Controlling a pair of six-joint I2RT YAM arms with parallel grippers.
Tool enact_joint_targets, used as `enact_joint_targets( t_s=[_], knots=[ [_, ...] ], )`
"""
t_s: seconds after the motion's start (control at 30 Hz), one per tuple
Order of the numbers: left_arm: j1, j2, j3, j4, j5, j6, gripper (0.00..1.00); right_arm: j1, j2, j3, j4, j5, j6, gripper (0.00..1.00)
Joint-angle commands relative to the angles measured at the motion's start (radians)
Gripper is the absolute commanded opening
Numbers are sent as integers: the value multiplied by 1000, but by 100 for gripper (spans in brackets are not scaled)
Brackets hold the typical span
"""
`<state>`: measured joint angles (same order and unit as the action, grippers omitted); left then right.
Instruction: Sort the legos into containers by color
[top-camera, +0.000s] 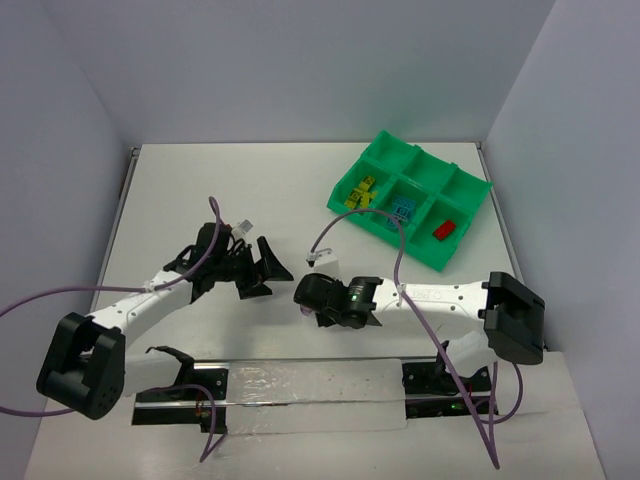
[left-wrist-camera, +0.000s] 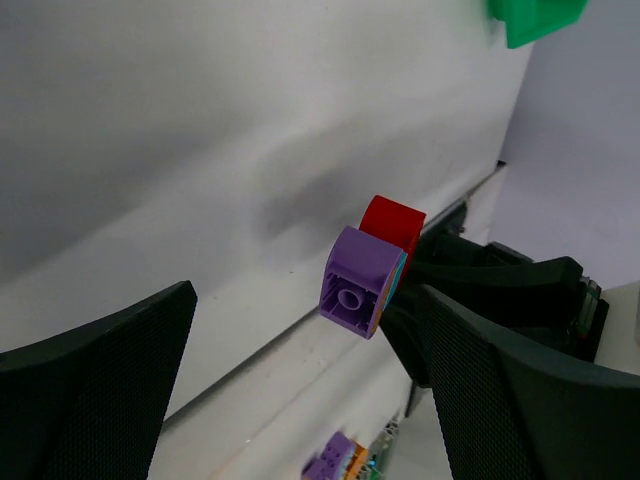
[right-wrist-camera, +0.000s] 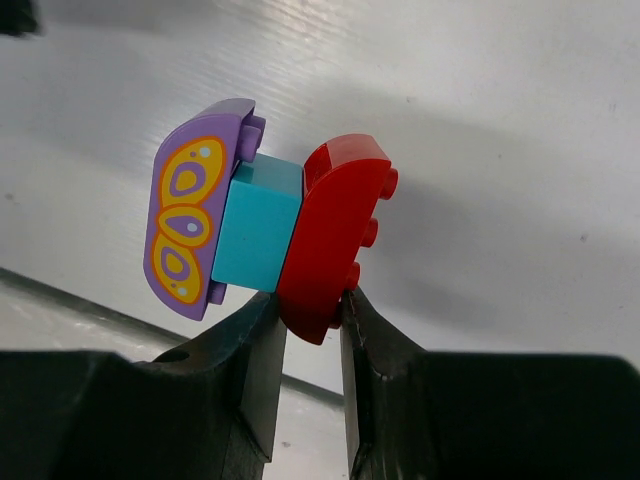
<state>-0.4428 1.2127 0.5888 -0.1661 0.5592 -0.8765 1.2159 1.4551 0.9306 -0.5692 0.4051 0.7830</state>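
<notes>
My right gripper (right-wrist-camera: 312, 310) is shut on the lower end of a red curved brick (right-wrist-camera: 335, 235). That brick is joined to a cyan brick (right-wrist-camera: 257, 228) and a purple curved brick (right-wrist-camera: 190, 220) with a yellow pattern. The stack is held off the table. In the left wrist view the same purple brick (left-wrist-camera: 358, 283) and red brick (left-wrist-camera: 393, 222) hang just beyond my open, empty left gripper (left-wrist-camera: 305, 335). In the top view the left gripper (top-camera: 270, 267) faces the right gripper (top-camera: 303, 291) at mid-table. The green tray (top-camera: 400, 150) stands far right.
The tray holds olive-yellow bricks (top-camera: 362, 193), cyan bricks (top-camera: 402, 209) and a red brick (top-camera: 444, 230) in separate compartments. A reflection of the held stack (left-wrist-camera: 340, 462) shows low in the left wrist view. A clear strip (top-camera: 310, 390) lies at the near edge.
</notes>
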Motion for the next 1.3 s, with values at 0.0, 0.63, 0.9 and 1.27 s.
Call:
enact_joint_targets(
  t_s=[0.0,0.63,0.9,1.27],
  knots=[
    [-8,-42,-89,332,125,-134,98,-21,-46,63,-30,48,-22,0],
    [-63,-37,-131,434,189,-172,97,-30,-25,123,-41,32,-50,0],
    [-72,28,-93,457,179,-168,94,-30,-17,158,-55,23,-59,0],
    [-79,29,-89,459,179,-155,13,-34,-11,164,-64,27,-56,0]
  ],
)
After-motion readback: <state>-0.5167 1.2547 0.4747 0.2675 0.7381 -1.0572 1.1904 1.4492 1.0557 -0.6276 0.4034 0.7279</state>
